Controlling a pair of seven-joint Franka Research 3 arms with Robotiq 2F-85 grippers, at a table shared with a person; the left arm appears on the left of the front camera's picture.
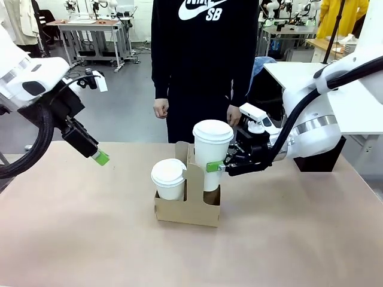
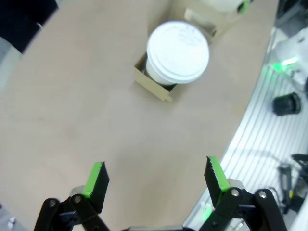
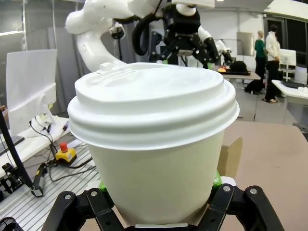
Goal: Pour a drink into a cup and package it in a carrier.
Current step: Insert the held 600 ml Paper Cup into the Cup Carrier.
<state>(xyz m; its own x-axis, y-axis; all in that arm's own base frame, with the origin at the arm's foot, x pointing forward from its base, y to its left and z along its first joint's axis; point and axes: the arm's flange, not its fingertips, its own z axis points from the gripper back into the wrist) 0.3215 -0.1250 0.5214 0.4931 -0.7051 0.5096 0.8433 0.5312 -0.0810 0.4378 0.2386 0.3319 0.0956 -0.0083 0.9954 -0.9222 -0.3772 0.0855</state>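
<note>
Am seeing white lidded cup (image 1: 212, 156) in my black, green-padded right gripper (image 1: 222, 167); brown cardboard carrier (image 1: 188, 209); tan table (image 1: 90, 239).

Carrier (image 1: 187, 209) on tan table (image 1: 72, 227)

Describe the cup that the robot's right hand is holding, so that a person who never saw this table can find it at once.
Near the middle of the table stands a brown cardboard carrier holding two white lidded cups. The one meant is the taller-standing cup, on the carrier's right side. Unlike its lower neighbour, the right hand grips it from the side.
</note>
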